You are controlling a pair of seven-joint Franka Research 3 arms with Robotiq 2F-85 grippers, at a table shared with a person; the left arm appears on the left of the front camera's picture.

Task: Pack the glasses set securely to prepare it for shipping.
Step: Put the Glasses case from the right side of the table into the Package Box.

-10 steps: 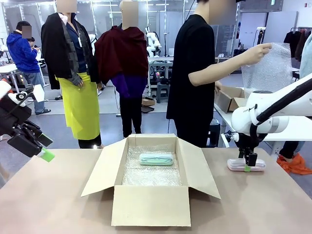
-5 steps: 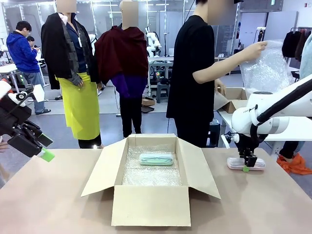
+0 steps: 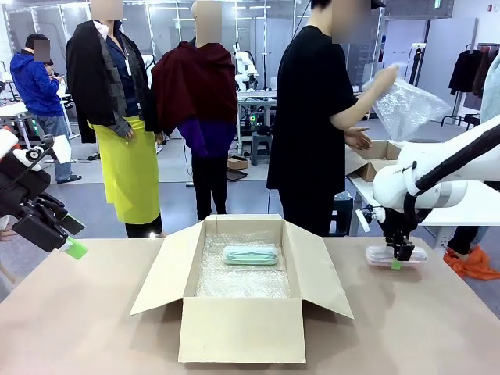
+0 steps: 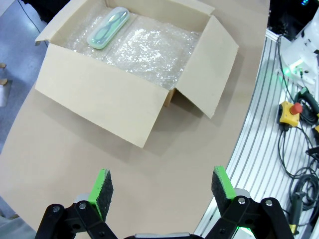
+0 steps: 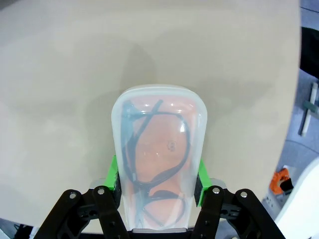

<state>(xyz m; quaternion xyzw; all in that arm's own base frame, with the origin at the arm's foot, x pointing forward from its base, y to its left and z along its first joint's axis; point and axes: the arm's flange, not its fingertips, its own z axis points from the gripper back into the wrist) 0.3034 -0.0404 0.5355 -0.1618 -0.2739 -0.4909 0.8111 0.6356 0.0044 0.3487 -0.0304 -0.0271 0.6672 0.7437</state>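
Right tool (image 5: 157, 177) tight across pale pink case (image 5: 158, 127), long axis left-right, seemingly off table (image 5: 60, 99).

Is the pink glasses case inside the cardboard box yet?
Out. The right gripper grips the pink case off to the side of the box; the mint-green case lies inside on bubble wrap.

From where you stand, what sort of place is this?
Probably a robotics lab set up for packing trials: an emergency-stop button and loose cables beside the table's aluminium frame, and a cardboard box lined with bubble wrap.
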